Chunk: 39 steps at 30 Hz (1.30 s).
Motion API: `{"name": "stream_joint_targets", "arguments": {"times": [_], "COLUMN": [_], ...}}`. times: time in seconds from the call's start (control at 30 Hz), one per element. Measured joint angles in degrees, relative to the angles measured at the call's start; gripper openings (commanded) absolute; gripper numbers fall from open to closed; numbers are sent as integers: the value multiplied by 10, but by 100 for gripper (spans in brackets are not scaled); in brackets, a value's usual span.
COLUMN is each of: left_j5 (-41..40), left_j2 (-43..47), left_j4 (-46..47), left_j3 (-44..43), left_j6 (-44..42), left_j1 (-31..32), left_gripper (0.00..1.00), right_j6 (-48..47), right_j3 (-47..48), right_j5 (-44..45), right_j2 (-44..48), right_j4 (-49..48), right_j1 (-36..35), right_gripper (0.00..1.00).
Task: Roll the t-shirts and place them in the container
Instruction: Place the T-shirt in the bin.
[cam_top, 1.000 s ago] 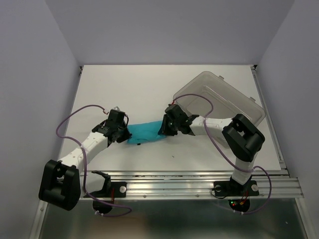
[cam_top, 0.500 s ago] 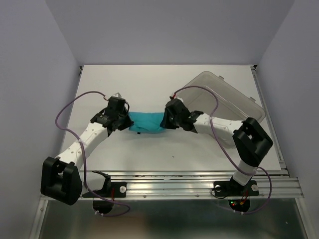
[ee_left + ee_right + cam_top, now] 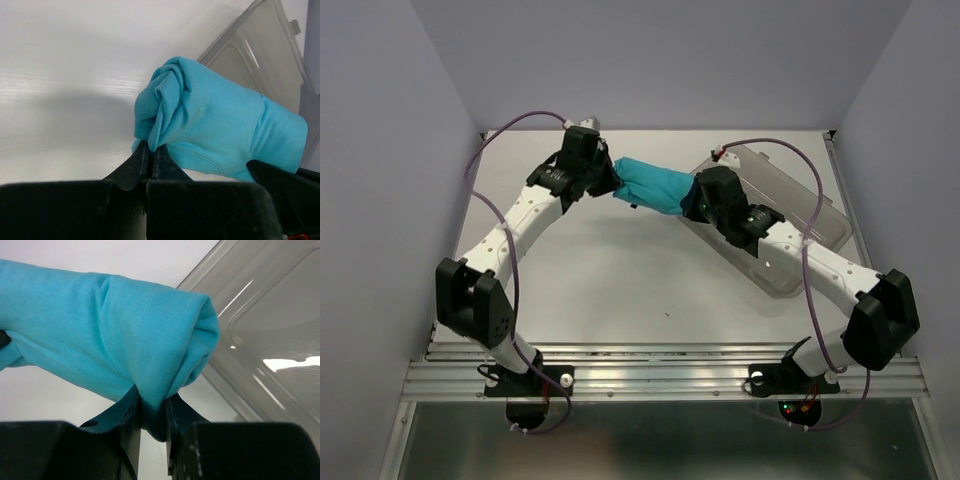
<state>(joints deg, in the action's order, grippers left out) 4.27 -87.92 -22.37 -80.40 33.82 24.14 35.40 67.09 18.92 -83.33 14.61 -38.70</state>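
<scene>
Now the t-shirt [image 3: 655,186] is seen rolled into a thick teal bundle, stretched between the two grippers over the far part of the tabletop [image 3: 620,290]. Its left end is pinched by the left gripper [image 3: 611,188]; in the left wrist view the jaws are pressed almost together on a thin fold of fabric at the twisted end of the roll. Its right end is clamped by the right gripper [image 3: 692,204]; in the right wrist view a thicker wad of cloth is squeezed between the jaws, just under the rounded end of the roll. From above, the bundle is seen running at a slight slant from the left gripper down to the right one. It appears to be held clear of the tabletop, with a soft shadow cast below it. The right end of the roll is placed just beside the near-left corner of the bin [image 3: 800,205], which lies on the right of the tabletop.
</scene>
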Motion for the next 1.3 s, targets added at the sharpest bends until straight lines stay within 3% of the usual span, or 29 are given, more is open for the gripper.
{"name": "stream_joint_targets", "arguments": {"times": [0.33,0.53,0.8,1.3], "left_j5": [13,43,97,148], "left_j2": [-251,-390,-467,-477], "left_j4": [-16,-24,-31,-32], "left_j3": [-311,-440,-451,-432], "left_j6": [-30,-53,-73,-103], "left_j1": [110,149,176,182], "left_gripper": [0,0,0,0], "right_j6": [-22,-21,-10,2], "right_j3": [-61,-106,-185,-217], "right_j5": [56,82,91,25], "right_j2": [113,160,186,196], "right_j4": [60,98,142,178], "right_j1": [117,128,158,199], "right_gripper": [1,1,1,1]}}
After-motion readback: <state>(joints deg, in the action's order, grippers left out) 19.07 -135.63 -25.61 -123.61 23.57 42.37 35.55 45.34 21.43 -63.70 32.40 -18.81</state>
